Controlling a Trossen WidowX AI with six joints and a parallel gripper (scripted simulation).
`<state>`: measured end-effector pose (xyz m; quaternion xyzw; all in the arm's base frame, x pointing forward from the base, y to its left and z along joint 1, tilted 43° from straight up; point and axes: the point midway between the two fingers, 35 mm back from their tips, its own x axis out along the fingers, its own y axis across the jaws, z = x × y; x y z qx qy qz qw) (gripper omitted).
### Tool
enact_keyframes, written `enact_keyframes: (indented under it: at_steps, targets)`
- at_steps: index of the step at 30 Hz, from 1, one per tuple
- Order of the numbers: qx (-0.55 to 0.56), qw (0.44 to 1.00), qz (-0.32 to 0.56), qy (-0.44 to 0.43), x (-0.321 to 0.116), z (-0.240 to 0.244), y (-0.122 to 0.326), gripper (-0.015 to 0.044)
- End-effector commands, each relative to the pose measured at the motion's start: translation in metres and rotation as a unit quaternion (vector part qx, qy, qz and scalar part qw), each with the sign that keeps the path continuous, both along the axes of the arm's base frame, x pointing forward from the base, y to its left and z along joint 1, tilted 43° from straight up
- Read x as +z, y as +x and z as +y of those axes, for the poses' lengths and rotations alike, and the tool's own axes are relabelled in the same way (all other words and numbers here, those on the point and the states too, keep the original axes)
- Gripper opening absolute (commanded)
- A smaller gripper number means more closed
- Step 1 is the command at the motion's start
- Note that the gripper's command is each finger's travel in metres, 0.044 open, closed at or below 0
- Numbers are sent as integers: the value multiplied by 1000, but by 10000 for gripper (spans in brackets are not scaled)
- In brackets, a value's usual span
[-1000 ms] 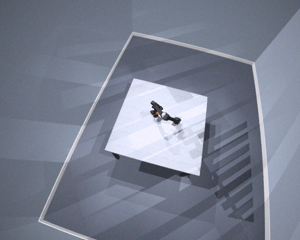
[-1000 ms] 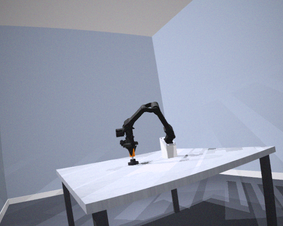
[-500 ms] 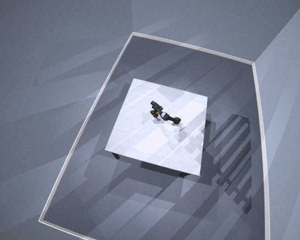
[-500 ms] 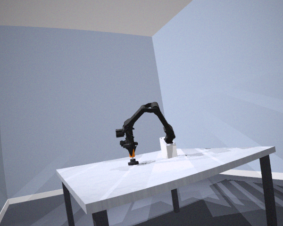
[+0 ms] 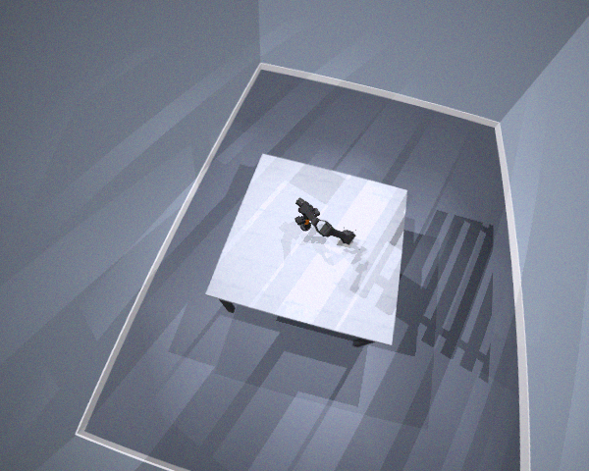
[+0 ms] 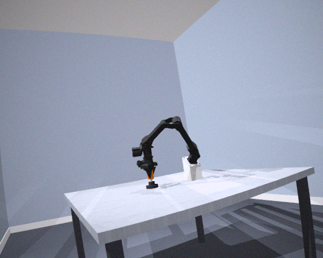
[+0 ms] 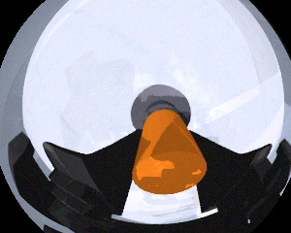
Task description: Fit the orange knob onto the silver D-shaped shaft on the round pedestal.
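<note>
We have the gripper (image 6: 151, 174) (image 7: 164, 134) pointing down over the table (image 5: 304, 304) (image 6: 167, 205) (image 7: 102, 58), its fingers partway open and closed firmly on the orange knob (image 5: 306, 222) (image 6: 151, 174) (image 7: 170, 155). We see the knob directly above the round black pedestal (image 6: 152, 185) (image 7: 140, 110), with a short stretch of the silver shaft (image 6: 151, 180) showing between them, so the knob is not down on the pedestal. We cannot tell whether the flat sides line up, since the hole is hidden underneath. Our arm (image 5: 335, 233) (image 6: 155, 131) arches across from its white base (image 6: 194, 173).
</note>
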<state>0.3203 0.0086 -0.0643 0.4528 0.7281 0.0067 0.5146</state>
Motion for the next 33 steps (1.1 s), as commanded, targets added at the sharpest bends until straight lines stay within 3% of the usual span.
enact_keyframes:
  at_steps: [1, 33]
  targets:
    - [-1, 1000, 0, 2, 0, 1, 0, 0]
    - [18, 1000, -17, 3, 7, -2, 1, 0]
